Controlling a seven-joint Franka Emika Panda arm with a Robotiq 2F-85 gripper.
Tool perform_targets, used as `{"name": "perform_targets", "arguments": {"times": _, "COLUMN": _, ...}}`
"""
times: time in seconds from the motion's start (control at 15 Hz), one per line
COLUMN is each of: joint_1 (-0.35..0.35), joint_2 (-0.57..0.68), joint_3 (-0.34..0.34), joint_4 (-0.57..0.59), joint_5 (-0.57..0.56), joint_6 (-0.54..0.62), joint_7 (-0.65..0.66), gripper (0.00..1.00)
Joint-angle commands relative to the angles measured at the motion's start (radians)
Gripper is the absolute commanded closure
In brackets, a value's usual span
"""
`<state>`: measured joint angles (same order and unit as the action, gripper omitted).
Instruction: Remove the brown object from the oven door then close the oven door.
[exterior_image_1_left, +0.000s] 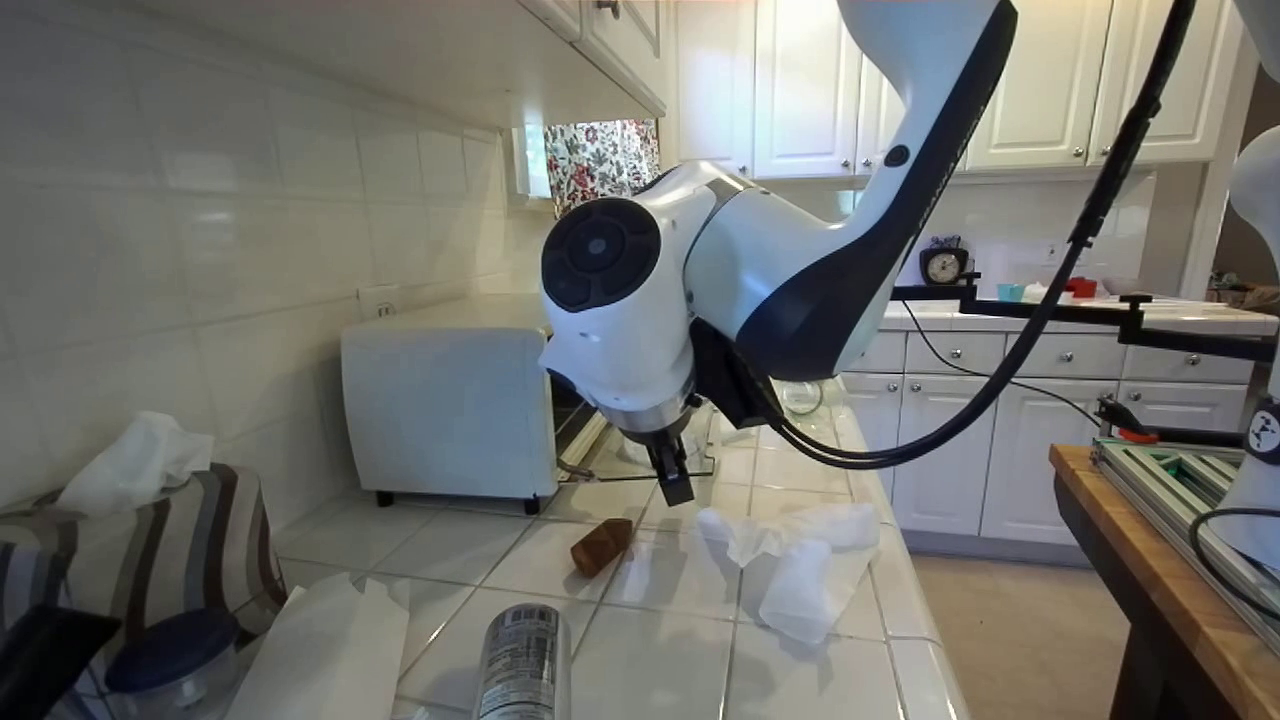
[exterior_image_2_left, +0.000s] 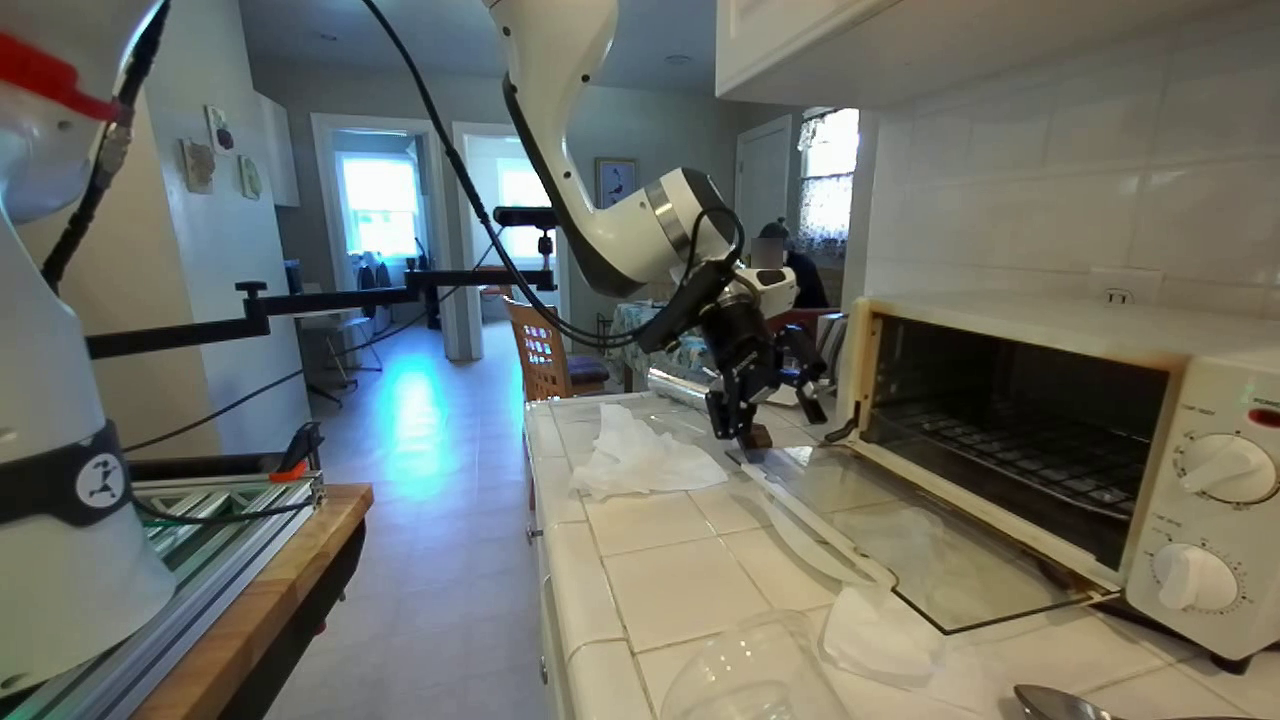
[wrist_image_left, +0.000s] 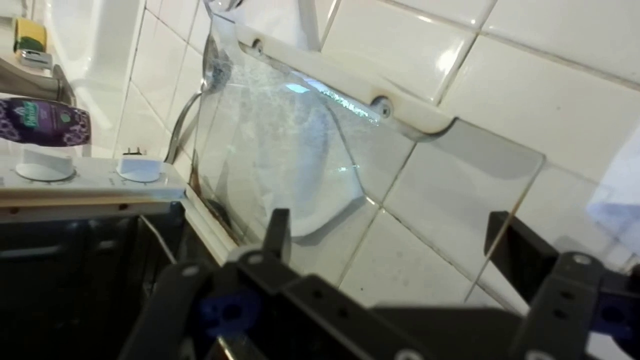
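Observation:
The small brown object (exterior_image_1_left: 601, 547) lies on the white tiled counter in an exterior view, beyond the side edge of the oven door and apart from it. It is partly hidden behind a finger in an exterior view (exterior_image_2_left: 759, 437) and is out of sight in the wrist view. The oven door (exterior_image_2_left: 950, 575) is open, lowered flat in front of the white oven (exterior_image_2_left: 1010, 330); its glass and handle strip (wrist_image_left: 420, 120) show in the wrist view. My gripper (exterior_image_2_left: 775, 420) is open and empty, low near the door's corner. In the wrist view (wrist_image_left: 390, 220) the glass edge crosses one fingertip.
A metal can (exterior_image_1_left: 523, 665) lies on the counter. Crumpled white paper (exterior_image_1_left: 800, 570) lies near the counter's edge. A striped tissue box (exterior_image_1_left: 190, 550) stands by the wall. A clear glass bowl (exterior_image_2_left: 755, 675) and a spoon (exterior_image_2_left: 1060, 703) are near the door. Cabinets (exterior_image_2_left: 850, 45) hang above.

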<state>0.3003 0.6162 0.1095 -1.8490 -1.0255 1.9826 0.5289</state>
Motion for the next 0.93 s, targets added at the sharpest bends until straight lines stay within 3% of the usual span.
{"name": "perform_targets", "arguments": {"times": 0.0, "joint_1": -0.003, "joint_2": -0.036, "joint_3": -0.007, "joint_4": -0.037, "joint_5": 0.007, "joint_6": -0.009, "joint_7": 0.001, "gripper": 0.0}}
{"name": "perform_targets", "arguments": {"times": 0.87, "joint_1": -0.013, "joint_2": -0.094, "joint_3": -0.013, "joint_4": -0.085, "joint_5": 0.003, "joint_6": -0.041, "joint_7": 0.02, "gripper": 0.0}}
